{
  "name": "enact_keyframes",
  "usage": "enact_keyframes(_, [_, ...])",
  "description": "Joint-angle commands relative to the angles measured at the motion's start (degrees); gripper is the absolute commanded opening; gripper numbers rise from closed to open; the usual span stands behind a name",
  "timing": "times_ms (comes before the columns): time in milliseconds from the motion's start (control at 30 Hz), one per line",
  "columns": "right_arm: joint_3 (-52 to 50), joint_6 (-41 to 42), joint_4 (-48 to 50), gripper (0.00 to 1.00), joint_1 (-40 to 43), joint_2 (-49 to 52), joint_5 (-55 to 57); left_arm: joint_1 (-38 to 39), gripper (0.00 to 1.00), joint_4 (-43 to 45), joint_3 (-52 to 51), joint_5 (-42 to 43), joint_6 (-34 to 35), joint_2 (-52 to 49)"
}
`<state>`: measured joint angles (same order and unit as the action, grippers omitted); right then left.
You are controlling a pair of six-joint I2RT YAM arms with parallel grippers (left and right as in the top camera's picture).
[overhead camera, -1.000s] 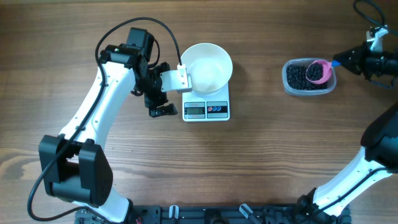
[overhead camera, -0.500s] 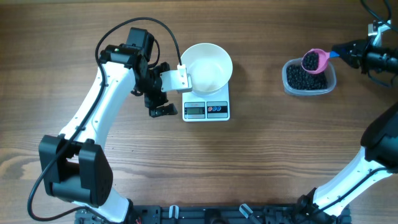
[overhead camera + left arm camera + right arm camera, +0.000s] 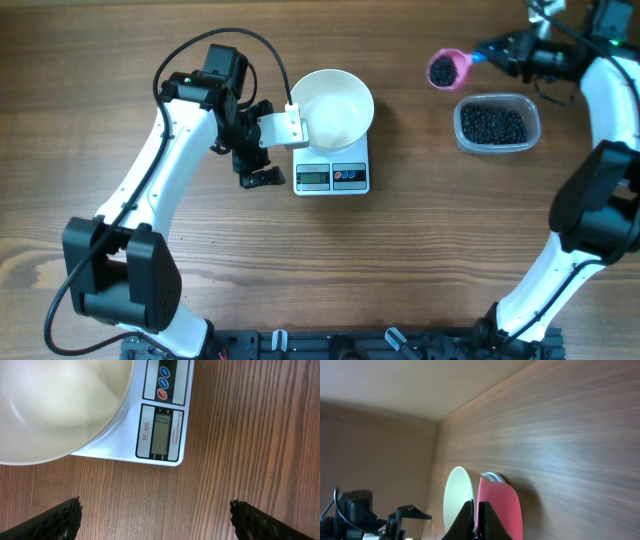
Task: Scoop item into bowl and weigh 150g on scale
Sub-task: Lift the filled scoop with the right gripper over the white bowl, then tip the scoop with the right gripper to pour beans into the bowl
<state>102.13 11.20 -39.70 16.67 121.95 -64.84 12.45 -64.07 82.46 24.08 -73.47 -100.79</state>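
Colours on the wood-grained table point(image 3: 420, 250)
The table was brown with fine streaked grain. The bowl point(image 3: 333, 105) was creamy white, and the scale point(image 3: 125, 450) white with a grey-green display point(image 3: 161, 435) and blue and red buttons point(image 3: 163, 383). The beans point(image 3: 492, 123) were glossy black in a clear tub point(image 3: 536, 128), and the scoop point(image 3: 453, 59) was pink.

Bright, even light with soft shadows; right wrist view tilted and slightly blurred.

Top-down overhead, near wrists; common bowl point(image 3: 340, 110)
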Motion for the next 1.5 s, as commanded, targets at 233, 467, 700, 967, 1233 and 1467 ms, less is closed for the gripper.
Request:
enact_keyframes(233, [0.50,0.39,10.99,0.04,-10.84,1.31,-9.11,0.20,1.00,-0.17,-0.39,1.38,-1.11,-0.26])
enact_keyframes(467, [0.61,0.37,12.48,0.04,-15.45,1.16,-13.11,0.20,1.00,-0.17,-0.39,1.38,-1.11,-0.26])
enact_keyframes(700, [0.61,-7.93,11.76,0.04,-19.54,1.16,-13.03,0.20,1.00,-0.17,-0.39,1.38,-1.11,-0.26])
enact_keyframes(967, [0.61,-26.38,1.97,0.04,-23.43,1.16,0.48,0.20,1.00,-0.17,-0.39,1.38,-1.11,-0.26])
enact_keyframes(1233, [0.61,-37.73,0.17,0.05,-28.39,1.16,12.59,0.20,1.00,-0.17,-0.39,1.38,-1.11,-0.26])
enact_keyframes(1467, [1.70,-41.57,0.66,0.04,-28.83,0.59,12.92,0.20,1.00,-0.20,-0.39,1.38,-1.11,-0.26])
